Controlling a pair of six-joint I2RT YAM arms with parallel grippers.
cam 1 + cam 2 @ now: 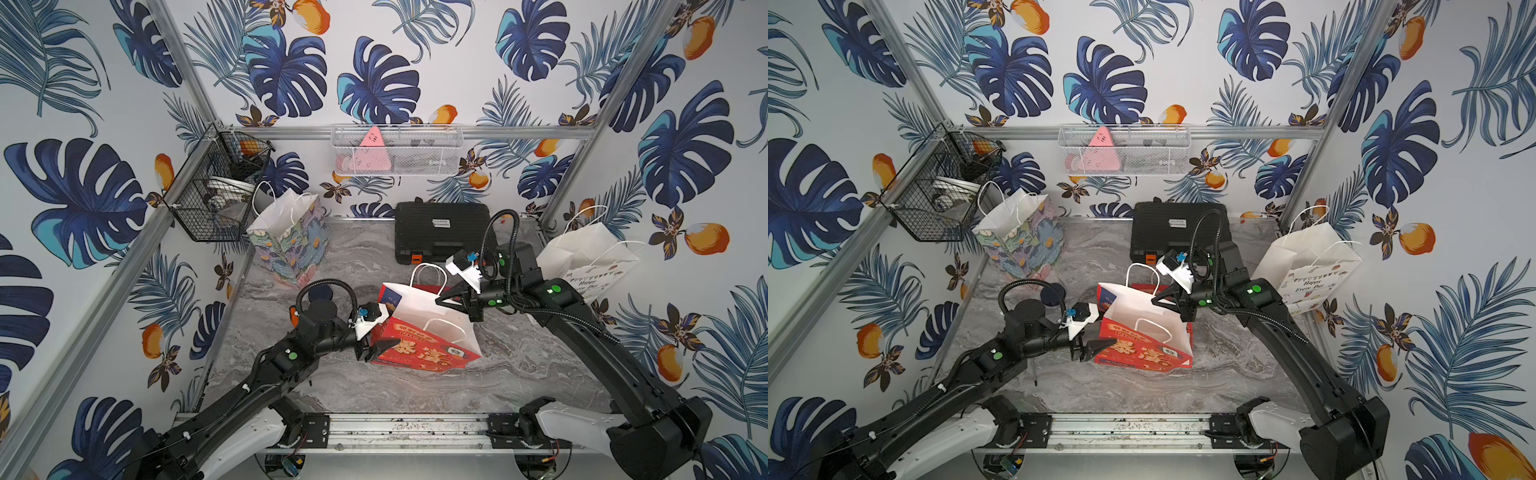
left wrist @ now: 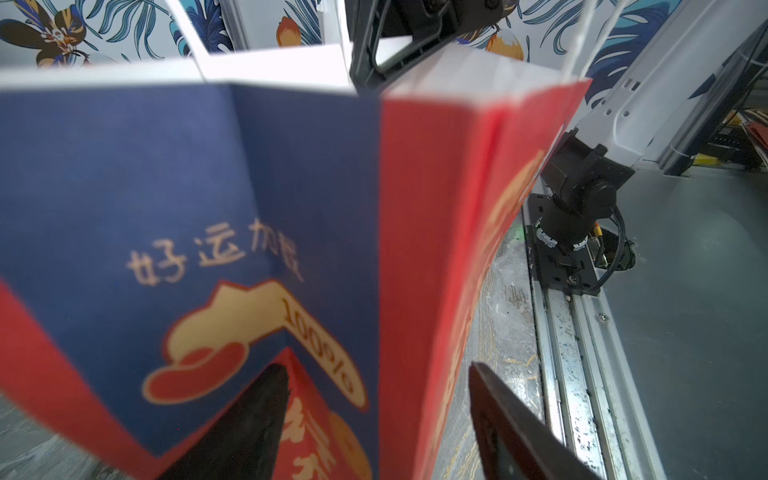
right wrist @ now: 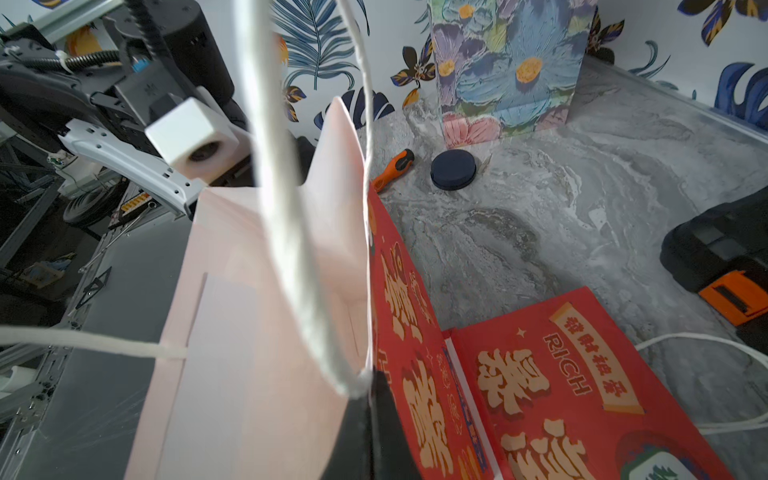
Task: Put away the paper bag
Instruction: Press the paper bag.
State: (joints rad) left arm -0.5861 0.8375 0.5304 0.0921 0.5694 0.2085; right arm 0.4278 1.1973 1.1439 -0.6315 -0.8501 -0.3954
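Red paper bag [image 1: 424,328]: upright, mouth open, about mid-counter [image 1: 415,390]. A second red bag [image 3: 561,374] lies flat just behind it, toward the back edge.

Right jaws: closed, pinching the upright bag's top rim on the wall facing the back edge, right beside a rope handle [image 3: 291,208].

Left jaws: apart, high on the bag, a little below the rim. They straddle the vertical corner between the blue side panel [image 2: 187,187] and the red front face [image 2: 436,249], on the side toward the counter's left edge. One finger looks to lie against the blue panel. The other stands clear of the red face. No grip there yet.

Judgement: the step in hand is collapsing the bag flat before stowing it.
- Left jaws should close squarely on the corner crease, catching both layers.
- The blue panel should fold inward along its centre crease.
- Right jaws should hold the rim taut so the walls meet without buckling.

Risks: the thin paper tearing at the rim, or the bag tipping toward the front edge.
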